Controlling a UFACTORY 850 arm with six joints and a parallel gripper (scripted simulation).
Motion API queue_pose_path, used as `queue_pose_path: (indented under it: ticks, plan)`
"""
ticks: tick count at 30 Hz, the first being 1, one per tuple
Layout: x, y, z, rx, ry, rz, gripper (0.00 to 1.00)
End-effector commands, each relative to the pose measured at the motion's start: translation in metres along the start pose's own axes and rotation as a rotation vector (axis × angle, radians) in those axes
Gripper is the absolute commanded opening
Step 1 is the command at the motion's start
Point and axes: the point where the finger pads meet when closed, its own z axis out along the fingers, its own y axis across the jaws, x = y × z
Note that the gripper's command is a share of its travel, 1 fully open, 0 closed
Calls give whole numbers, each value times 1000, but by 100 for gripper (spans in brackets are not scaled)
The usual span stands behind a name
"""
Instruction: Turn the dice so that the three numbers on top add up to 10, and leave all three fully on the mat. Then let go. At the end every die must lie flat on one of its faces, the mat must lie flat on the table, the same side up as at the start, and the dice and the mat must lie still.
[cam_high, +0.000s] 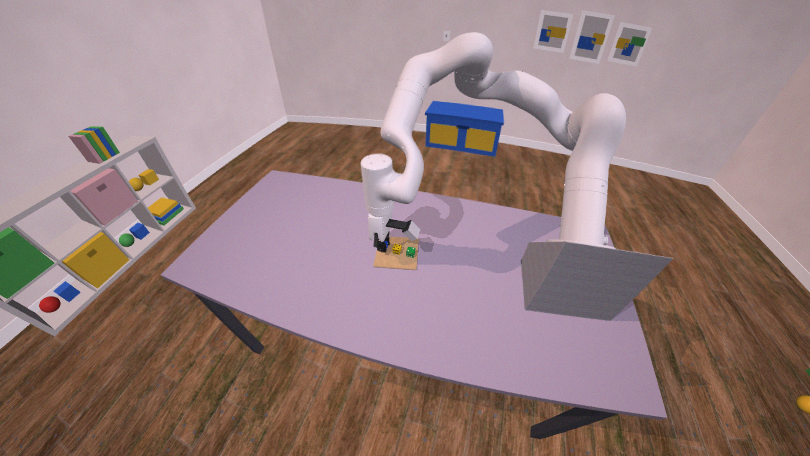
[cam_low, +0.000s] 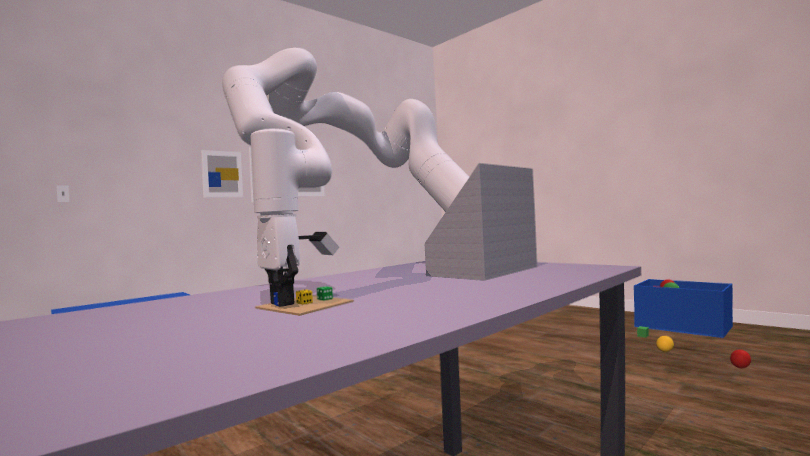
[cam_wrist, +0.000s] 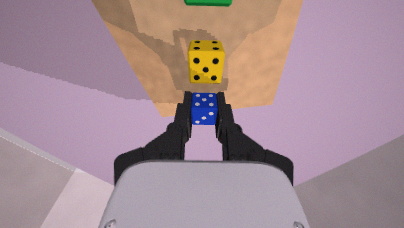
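A tan mat (cam_high: 396, 257) lies on the purple table; it also shows in the exterior view (cam_low: 304, 305) and the wrist view (cam_wrist: 220, 55). My gripper (cam_wrist: 203, 101) (cam_low: 278, 296) is shut on a blue die (cam_wrist: 204, 108) at the mat's near end, low over the mat. I cannot tell whether the blue die touches the mat. A yellow die (cam_wrist: 206, 61) sits on the mat just beyond it, its upper face showing five pips. A green die (cam_wrist: 208, 2) lies further along the mat, cut off at the wrist view's top edge. The yellow die (cam_high: 397, 248) and the green die (cam_high: 410, 252) stand apart.
A large grey wedge block (cam_high: 586, 277) stands on the table at the arm's base. A shelf unit (cam_high: 79, 226) stands left of the table. A blue bin (cam_low: 683, 306) and loose balls lie on the floor.
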Motion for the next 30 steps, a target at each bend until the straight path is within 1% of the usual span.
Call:
queue_pose_path:
  ticks: [1, 30]
  plan:
    - [-1, 0, 0, 0, -1, 0, 21]
    - [-1, 0, 3, 0, -1, 0, 21]
